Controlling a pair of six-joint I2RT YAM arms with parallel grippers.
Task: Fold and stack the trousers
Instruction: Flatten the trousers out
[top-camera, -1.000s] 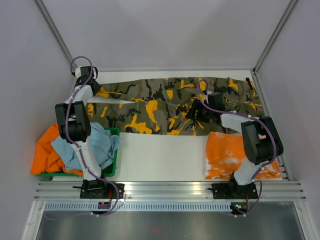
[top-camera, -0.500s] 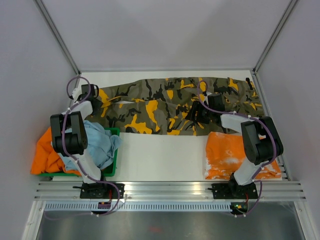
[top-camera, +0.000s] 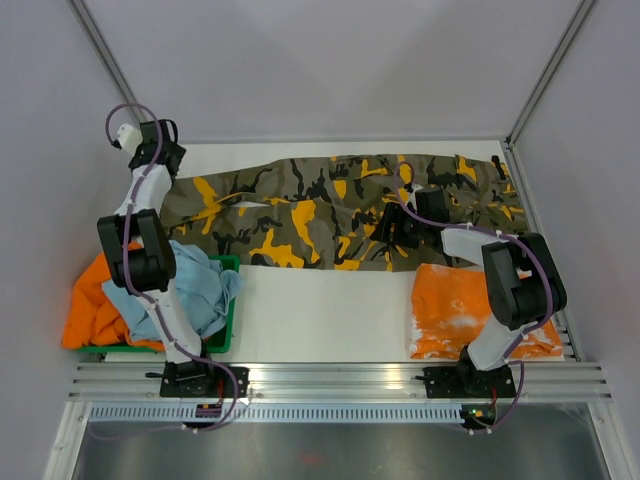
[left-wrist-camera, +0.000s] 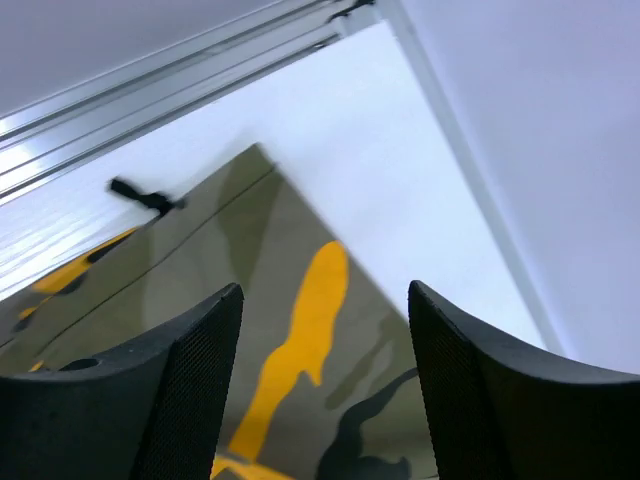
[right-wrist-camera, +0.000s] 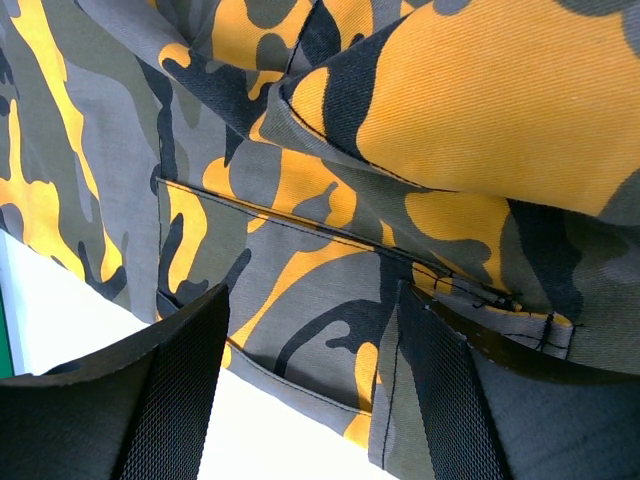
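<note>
The camouflage trousers (top-camera: 330, 205) lie spread lengthwise across the back of the table, leg ends at the left, waist at the right. My left gripper (top-camera: 163, 160) hangs open above the far left corner, just past the leg end, with nothing between its fingers. In the left wrist view the left gripper (left-wrist-camera: 325, 390) stands over the flat hem of the trousers (left-wrist-camera: 290, 300). My right gripper (top-camera: 392, 225) is open low over the seat area. In the right wrist view the right gripper (right-wrist-camera: 315, 390) straddles a seam near the front edge of the trousers (right-wrist-camera: 330, 200), and its right finger (right-wrist-camera: 450, 400) touches the cloth.
A green bin (top-camera: 228, 262) at the front left holds a light blue garment (top-camera: 190, 290), with an orange garment (top-camera: 95, 300) spilling over its left side. A folded orange-and-white garment (top-camera: 470, 310) lies at the front right. Walls and frame posts close the table's back and sides.
My left gripper has opened, let go of the trouser leg end, and risen towards the back left corner. The leg end now lies flat. The right arm has not moved.
</note>
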